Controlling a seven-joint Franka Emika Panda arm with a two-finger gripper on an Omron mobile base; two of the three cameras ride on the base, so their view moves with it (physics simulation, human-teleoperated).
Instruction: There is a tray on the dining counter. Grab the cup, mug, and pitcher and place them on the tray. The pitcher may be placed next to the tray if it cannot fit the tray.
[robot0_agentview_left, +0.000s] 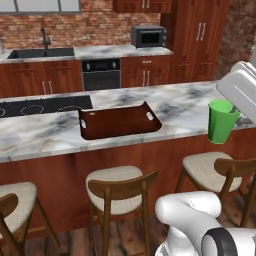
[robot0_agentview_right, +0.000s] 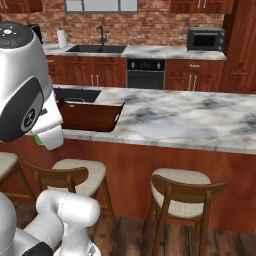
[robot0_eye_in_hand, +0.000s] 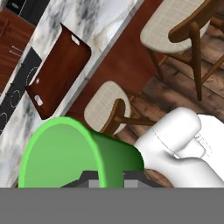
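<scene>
While the arm is carrying it, the cup (robot0_agentview_left: 221, 120) is hanging in the air off the front edge of the dining surface (robot0_agentview_left: 185, 107), above the stools, well to the right of the tray (robot0_agentview_left: 119, 121) in the left base view. Judging by its thin green wall and open mouth, it is probably light and rigid but smooth, so a pinch on the rim wall is likely to slip if the hand swings fast; the wall near the lip looks like the sensible place to hold it, and that is where the end effector (robot0_eye_in_hand: 105, 180) is sitting, narrowed onto the cup's wall with one fingertip inside and one outside. Going from the left base view to the right one, the first is showing the cup whole and upright beside the white hand, and the tray lying empty with its pale handles at each end; the second is hiding nearly all of the cup behind the arm, with just a green sliver showing, and is cutting the tray (robot0_agentview_right: 90, 116) off at its left. The hand view is looking past the cup's mouth at the tray (robot0_eye_in_hand: 59, 70) and a stool (robot0_eye_in_hand: 107, 107) below.
</scene>
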